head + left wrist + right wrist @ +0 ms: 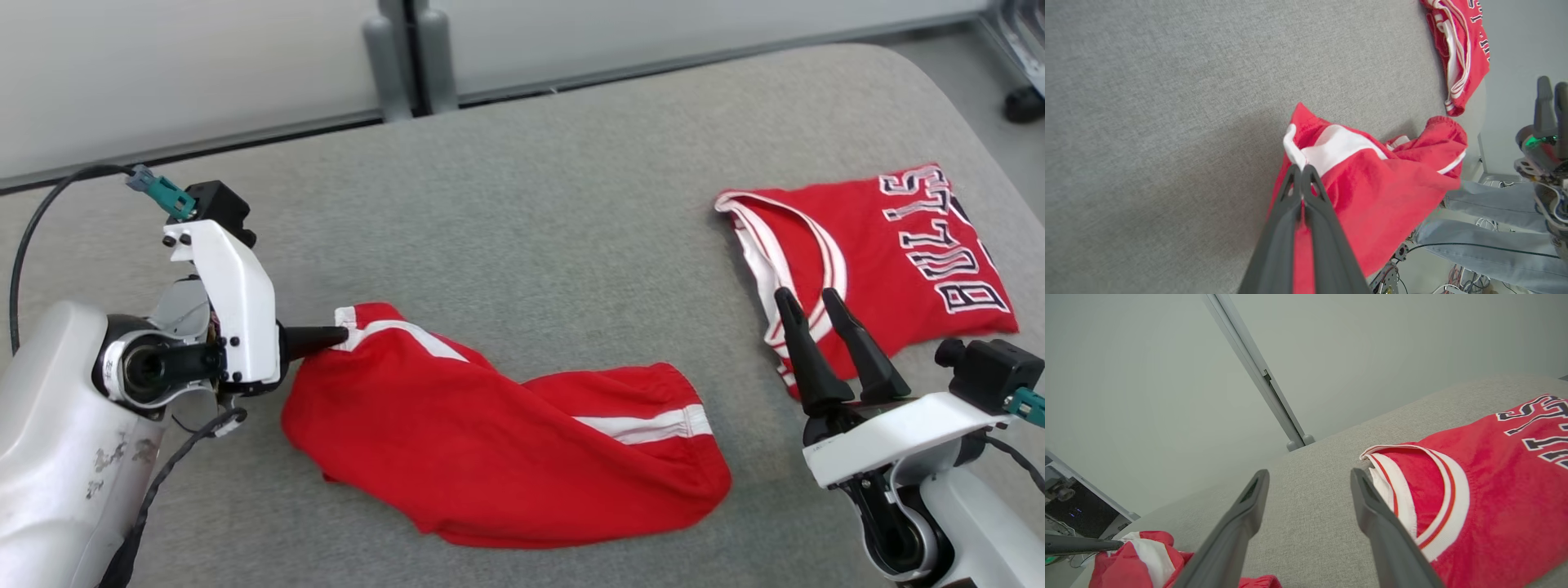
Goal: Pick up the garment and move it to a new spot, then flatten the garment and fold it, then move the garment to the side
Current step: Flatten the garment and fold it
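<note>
The garment (506,441) is a pair of red shorts with white stripes, lying crumpled on the grey padded table (531,204) at front centre. My left gripper (341,335) is shut on the garment's white-edged left corner; in the left wrist view the fingers (1301,168) pinch that hem and the garment (1372,192) hangs off to the right. My right gripper (808,296) stands open at the front right, over the near edge of a folded red jersey (890,253), with nothing between its fingers (1308,475).
The folded red jersey (1486,490) with dark lettering lies at the table's right side. A person's legs in jeans (1490,204) stand beside the table. A grey post (408,57) rises behind the table's far edge. A caster wheel (1024,102) sits at far right.
</note>
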### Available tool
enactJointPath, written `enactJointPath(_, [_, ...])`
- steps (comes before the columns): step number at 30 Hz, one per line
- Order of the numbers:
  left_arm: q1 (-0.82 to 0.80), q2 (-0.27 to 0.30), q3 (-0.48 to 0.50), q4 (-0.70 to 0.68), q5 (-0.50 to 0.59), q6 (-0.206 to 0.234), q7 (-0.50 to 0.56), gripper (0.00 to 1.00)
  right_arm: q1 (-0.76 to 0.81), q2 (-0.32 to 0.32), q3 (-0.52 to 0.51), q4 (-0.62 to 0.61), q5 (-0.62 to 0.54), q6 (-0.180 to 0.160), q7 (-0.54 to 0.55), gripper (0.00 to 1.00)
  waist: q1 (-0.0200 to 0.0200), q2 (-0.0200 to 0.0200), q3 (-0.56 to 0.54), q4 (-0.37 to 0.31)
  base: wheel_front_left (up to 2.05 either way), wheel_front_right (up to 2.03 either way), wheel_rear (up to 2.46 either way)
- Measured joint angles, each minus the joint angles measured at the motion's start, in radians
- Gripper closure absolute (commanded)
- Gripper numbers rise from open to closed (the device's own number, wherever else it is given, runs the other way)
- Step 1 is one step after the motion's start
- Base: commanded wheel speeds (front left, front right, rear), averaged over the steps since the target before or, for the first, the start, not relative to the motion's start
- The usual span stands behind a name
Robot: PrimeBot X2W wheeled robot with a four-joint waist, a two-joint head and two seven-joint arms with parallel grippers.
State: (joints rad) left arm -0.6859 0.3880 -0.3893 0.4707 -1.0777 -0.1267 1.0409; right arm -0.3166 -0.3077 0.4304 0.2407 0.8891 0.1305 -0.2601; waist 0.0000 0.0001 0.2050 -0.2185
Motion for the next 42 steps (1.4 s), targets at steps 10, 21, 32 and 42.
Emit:
enactJointPath(10, [0.153,0.081,0.049,-0.285,-0.131,-0.002,0.001,1.0,0.057,-0.021,-0.025,0.0,-0.004,0.0,0.024,0.0,0.0,0.0,-0.1,0.123,0.0,0.0,0.0])
enactJointPath(21, [0.493,0.155,0.124,-0.523,-0.177,0.041,-0.074,1.0,0.125,-0.018,-0.06,-0.012,-0.024,0.0,0.056,0.0,0.0,0.0,-0.162,0.213,0.0,0.0,0.0])
enactJointPath(32, [0.579,0.078,0.115,-0.402,-0.137,0.013,-0.242,0.0,0.165,-0.02,-0.103,-0.042,-0.047,0.0,0.099,0.0,0.0,0.0,-0.19,0.226,0.0,0.0,0.0])
enactJointPath(42, [0.594,0.109,0.269,-0.563,0.232,0.049,-0.778,0.0,0.185,0.025,-0.169,-0.137,-0.139,0.0,0.021,0.0,0.0,0.0,-0.19,0.219,0.0,0.0,0.0])
